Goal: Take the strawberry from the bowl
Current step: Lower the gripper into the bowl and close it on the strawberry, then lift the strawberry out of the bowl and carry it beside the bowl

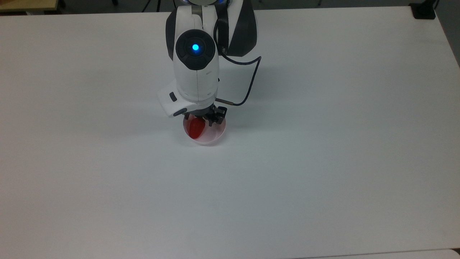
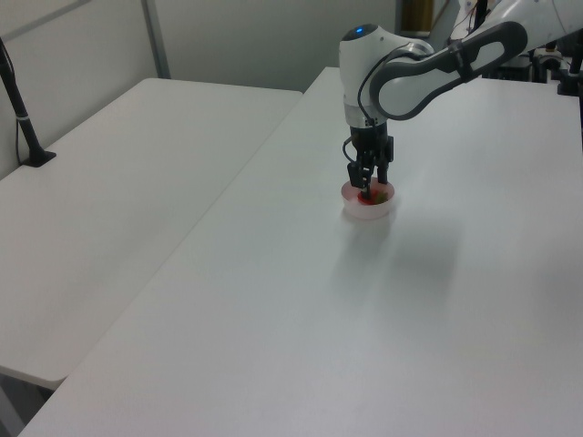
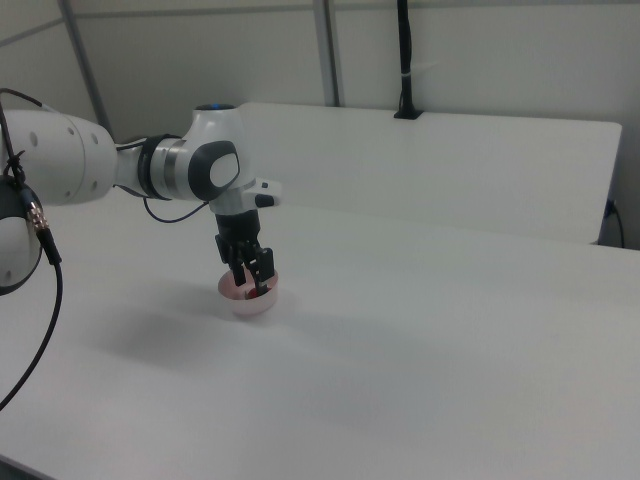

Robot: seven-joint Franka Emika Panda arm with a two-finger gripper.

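1. The strawberry lies inside the bowl, directly beneath the gripper, its red body showing just below the fingers in the top view.
2. The gripper's fingers reach down past the rim into the bowl, one on either side of the fruit's upper end; they stand apart, though whether they touch the berry cannot be told.
3. In the left view the gripper points straight down into the bowl, with red of the strawberry visible around the fingertips.
4. In the right view the gripper is sunk into the bowl from above.
5. The pale pink bowl sits on the white table, under the arm's wrist, where a blue light glows.
6. A black cable loops from the wrist, on the top view's right of the gripper.
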